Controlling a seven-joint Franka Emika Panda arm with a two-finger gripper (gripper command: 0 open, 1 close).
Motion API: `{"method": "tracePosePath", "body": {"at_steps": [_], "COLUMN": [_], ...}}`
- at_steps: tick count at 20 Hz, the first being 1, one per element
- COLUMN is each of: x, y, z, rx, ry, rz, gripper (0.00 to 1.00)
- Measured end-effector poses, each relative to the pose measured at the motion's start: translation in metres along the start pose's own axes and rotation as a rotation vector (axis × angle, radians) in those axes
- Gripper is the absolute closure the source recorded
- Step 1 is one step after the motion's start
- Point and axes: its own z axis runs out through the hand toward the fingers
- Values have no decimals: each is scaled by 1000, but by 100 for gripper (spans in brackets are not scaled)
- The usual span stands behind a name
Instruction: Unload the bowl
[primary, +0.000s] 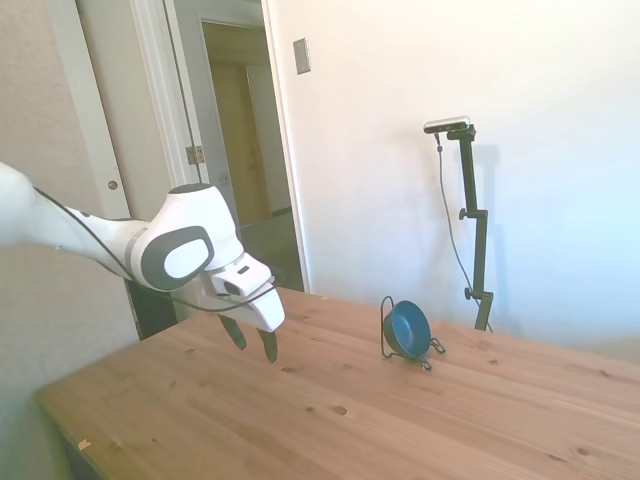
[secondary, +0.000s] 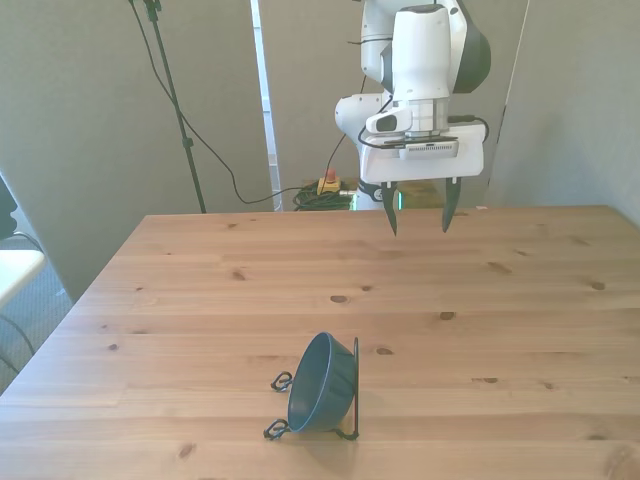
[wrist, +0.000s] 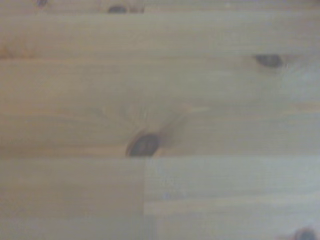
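Front view: small round dark blue bowl tilted in thin black wire stand, near table's camera-side edge; white two-finger gripper spread wide, empty, well apart above far edge.

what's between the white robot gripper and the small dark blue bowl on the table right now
Nothing: only bare wooden table lies between the open gripper and the small dark blue bowl propped in its thin black wire stand, seen in the front view.
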Motion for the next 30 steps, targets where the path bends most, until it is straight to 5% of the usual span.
{"method": "tracePosePath", "body": {"at_steps": [5, 16, 24, 30], "x": [56, 103, 176, 216], "y": [-15, -11, -18, -11], "z": [9, -9, -13, 2], "rx": [0, 25, 106, 76], "ry": [7, 26, 45, 48], "rz": [68, 137, 140, 137], "gripper": [0, 0, 0, 0]}}
